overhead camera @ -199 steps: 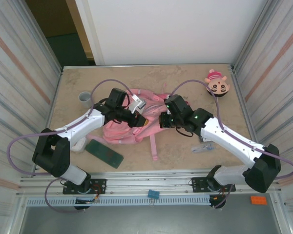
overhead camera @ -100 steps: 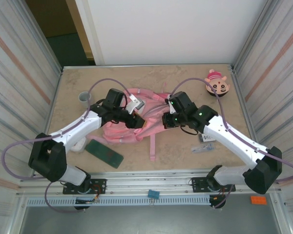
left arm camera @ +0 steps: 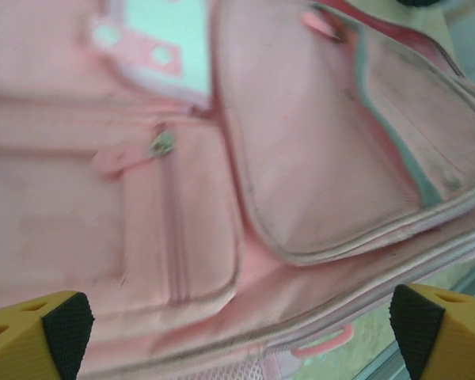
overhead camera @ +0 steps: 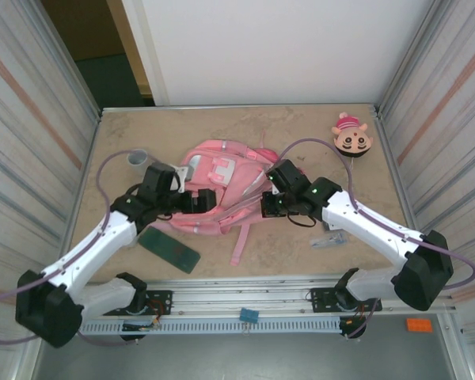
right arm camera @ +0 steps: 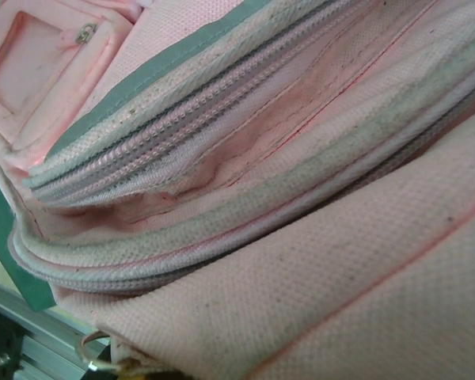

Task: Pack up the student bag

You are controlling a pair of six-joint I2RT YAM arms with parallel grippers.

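between the yellow fingers with black pads [left arm camera: 63, 328] of the left gripper [left arm camera: 241, 328] there is only open space: the jaws are spread wide and released, holding nothing, hovering just over the front of the large pink fabric backpack [left arm camera: 301, 158]. below it lie a flat front pocket with a small metal zip pull [left arm camera: 162, 144] and, further up, a pale reflective patch [left arm camera: 162, 39].

seen from above, the left gripper [overhead camera: 198, 199] sits at the left side of the backpack [overhead camera: 222, 178] and the right gripper [overhead camera: 267, 202] is against its right edge. the right gripper is clenched shut; whether it pinches fabric cannot be told. its wrist camera is close against coarse pink weave and a long row of zip teeth [right arm camera: 182, 103].

the backpack lies flat in the middle of the beige stone-patterned table [overhead camera: 332, 174], pockets up, with one pink strap [overhead camera: 240, 244] trailing toward the near edge. a dark green flat rectangular case [overhead camera: 169, 248] lies near its left near corner. a small grey cup [overhead camera: 137, 159] stands beyond the left arm. a small silver-and-blue item [overhead camera: 328, 237], too small to identify, lies beside the right arm. a round pink-and-tan cartoon plush [overhead camera: 352, 136] sits in the far right corner, well apart from the backpack.

corrugated metal walls [overhead camera: 32, 119] flank the table and a white panel [overhead camera: 261, 47] stands behind it. an aluminium rail [overhead camera: 245, 297] runs along the near edge.
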